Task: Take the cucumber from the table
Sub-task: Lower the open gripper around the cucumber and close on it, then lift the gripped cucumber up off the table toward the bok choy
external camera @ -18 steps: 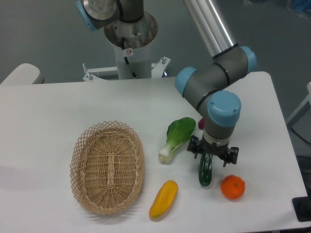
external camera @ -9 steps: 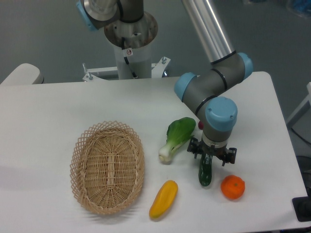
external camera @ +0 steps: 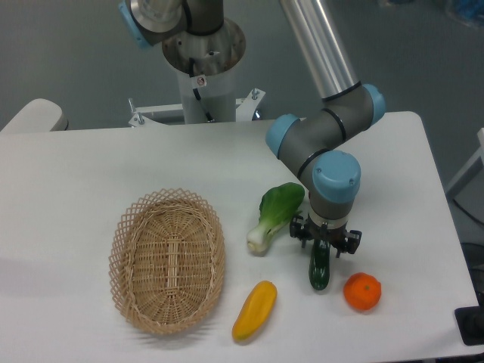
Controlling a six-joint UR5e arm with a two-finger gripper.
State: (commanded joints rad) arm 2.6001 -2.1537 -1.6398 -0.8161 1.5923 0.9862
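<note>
Here, one white table [external camera: 91, 174] carries six things: one wicker basket [external camera: 167, 260], one bok choy [external camera: 275, 216], one squash [external camera: 255, 310], one cucumber [external camera: 319, 268], one orange [external camera: 362, 292] and a small red object that shows only as a sliver behind the arm. The single arm [external camera: 321, 147] reaches down from the upper middle, and its gripper [external camera: 324, 240] sits directly over the cucumber's far end. The fingers stand on either side of that end and are still mostly open, not yet closed onto it. The cucumber lies lengthwise, pointing toward the camera, its near end still on the table between the squash on the left and the orange on the right. The bok choy lies just left of the gripper; the basket sits well apart at left.
</note>
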